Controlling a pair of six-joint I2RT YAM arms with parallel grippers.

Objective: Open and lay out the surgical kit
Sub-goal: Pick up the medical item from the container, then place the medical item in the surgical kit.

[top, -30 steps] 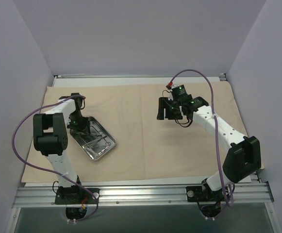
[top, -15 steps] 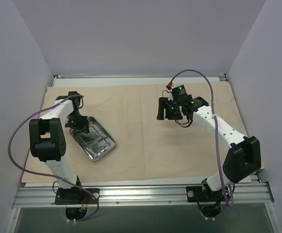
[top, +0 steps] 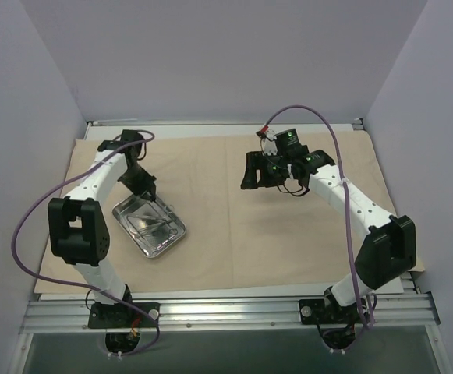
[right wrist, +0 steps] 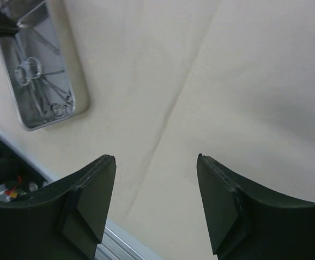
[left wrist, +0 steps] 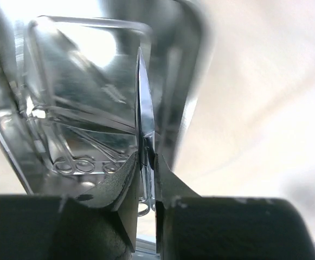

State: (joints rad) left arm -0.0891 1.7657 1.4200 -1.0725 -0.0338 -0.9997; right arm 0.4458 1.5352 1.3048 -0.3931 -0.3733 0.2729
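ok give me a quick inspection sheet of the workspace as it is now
surface: beige cloth spread flat, faint creases
job's things: tray on the cloth at left, instruments inside
clutter: nothing seen
grippers: left tool shut on a slim instrument at the tray; right tool open over bare cloth
cables: purple cable loops off each arm
surroundings: plain walls, metal rail at near edge
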